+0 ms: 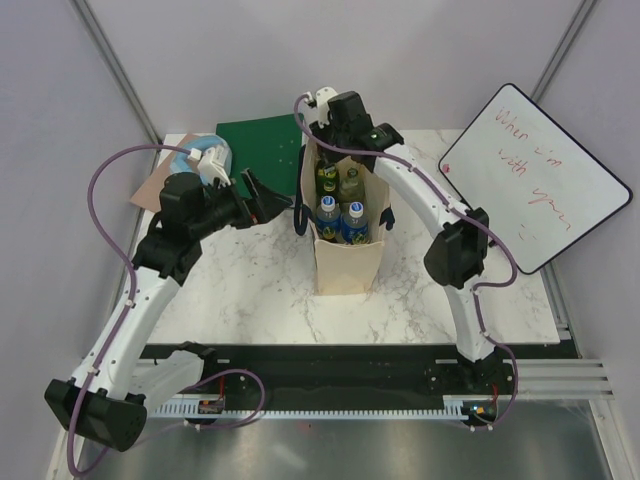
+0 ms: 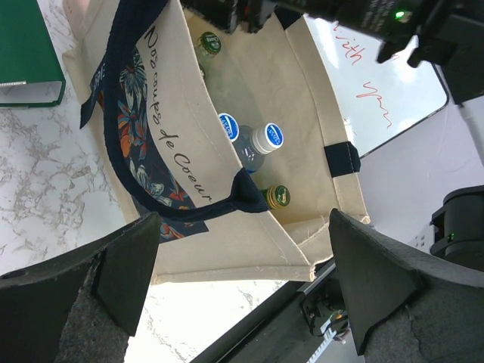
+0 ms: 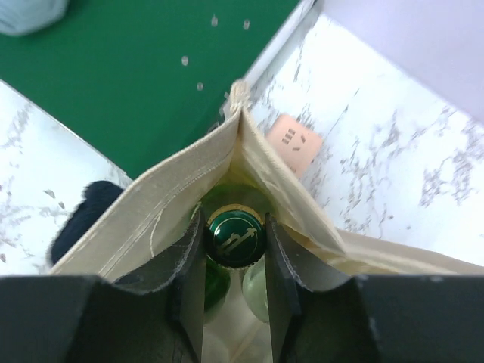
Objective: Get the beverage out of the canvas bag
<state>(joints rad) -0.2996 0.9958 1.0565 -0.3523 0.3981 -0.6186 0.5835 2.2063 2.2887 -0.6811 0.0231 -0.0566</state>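
- Right tool [image 3: 233, 246] is straddling a green-capped beverage [image 3: 234, 234] in the canvas bag [image 1: 345, 265], ready for lifting; whether it is pinching, I cannot tell.
- Left tool [image 2: 242, 223] is hovering spread alongside, likely for steadying.

A white, grey-veined marble-patterned table [image 1: 260, 290] carries a tall cream canvas bag [image 1: 345, 265] with navy handles, standing upright near its middle. A flat dark green book [image 1: 262, 140] lies at the far edge, just left of the bag. A brown flat sheet [image 1: 150, 188] and a pale blue bundle [image 1: 190, 155] sit at the far left corner. A white writing board [image 1: 535, 180] with red script covers the far right corner. A small pink card [image 3: 295, 140] lies beside the bag.
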